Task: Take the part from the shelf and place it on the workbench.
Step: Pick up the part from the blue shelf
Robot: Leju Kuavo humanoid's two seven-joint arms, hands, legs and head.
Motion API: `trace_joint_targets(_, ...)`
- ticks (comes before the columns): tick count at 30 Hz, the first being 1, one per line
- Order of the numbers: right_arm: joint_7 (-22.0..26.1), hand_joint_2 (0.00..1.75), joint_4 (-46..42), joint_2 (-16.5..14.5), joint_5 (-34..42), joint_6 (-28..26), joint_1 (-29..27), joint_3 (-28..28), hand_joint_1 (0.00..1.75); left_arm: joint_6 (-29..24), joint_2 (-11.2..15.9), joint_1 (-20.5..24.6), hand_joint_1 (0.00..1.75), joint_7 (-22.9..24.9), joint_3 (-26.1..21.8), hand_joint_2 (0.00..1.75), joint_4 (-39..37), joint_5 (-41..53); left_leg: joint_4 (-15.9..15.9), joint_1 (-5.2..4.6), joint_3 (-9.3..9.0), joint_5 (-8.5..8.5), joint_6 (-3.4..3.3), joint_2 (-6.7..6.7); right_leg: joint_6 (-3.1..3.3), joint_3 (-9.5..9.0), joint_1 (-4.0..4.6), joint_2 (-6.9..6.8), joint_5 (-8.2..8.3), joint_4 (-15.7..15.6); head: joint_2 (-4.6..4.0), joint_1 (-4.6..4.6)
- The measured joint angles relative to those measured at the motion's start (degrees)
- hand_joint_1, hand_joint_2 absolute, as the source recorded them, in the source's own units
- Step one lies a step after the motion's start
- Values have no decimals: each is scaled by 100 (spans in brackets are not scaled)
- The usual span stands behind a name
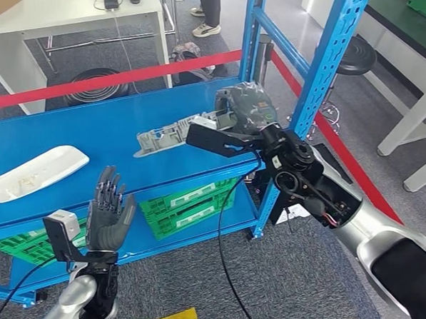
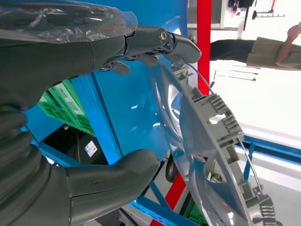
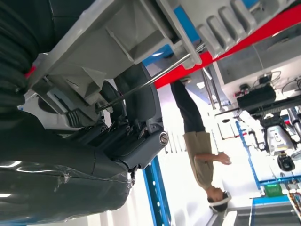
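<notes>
The grey plastic part (image 1: 166, 137) is held on edge, tilted, over the blue shelf (image 1: 93, 135), near its right end. My right hand (image 1: 246, 107), wrapped in clear film, reaches in from the right and grips that end; in the right wrist view its dark fingers (image 3: 135, 127) curl around the part's ribbed underside (image 3: 117, 33). I cannot tell whether the part is lifted off the shelf. My left hand (image 1: 108, 212) is raised in front of the shelf edge, fingers spread, holding nothing. In the left wrist view the thumb (image 2: 113, 179) and fingers stand apart, with the part (image 2: 213, 141) beyond them.
A white curved part (image 1: 35, 171) lies at the shelf's left. Green crates (image 1: 192, 205) fill the lower level. A blue upright (image 1: 326, 65) stands beside my right arm. Red barrier tape (image 1: 112, 79) runs behind. A green-topped bench (image 1: 406, 27) and a stool (image 1: 356, 56) stand far right. A person (image 3: 199, 146) is nearby.
</notes>
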State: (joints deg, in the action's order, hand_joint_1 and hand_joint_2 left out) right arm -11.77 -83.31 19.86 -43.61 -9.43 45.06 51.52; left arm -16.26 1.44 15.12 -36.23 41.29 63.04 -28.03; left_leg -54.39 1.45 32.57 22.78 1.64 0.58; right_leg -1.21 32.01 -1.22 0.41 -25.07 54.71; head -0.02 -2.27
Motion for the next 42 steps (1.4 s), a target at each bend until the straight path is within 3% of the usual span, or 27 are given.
trace_joint_targets(17,-176,175,-510,197,-170,50,224,-148,175,35,-4,23,0,3,-1,175,0,9,1,0,0,0,0,0,0,0,0,0,0,0,0,0)
trace_joint_targets(42,-193,175,-693,214,-301,158,352,-204,175,35,-46,22,0,-3,-22,175,0,10,1,0,1,0,0,0,0,0,0,-1,0,0,0,-1)
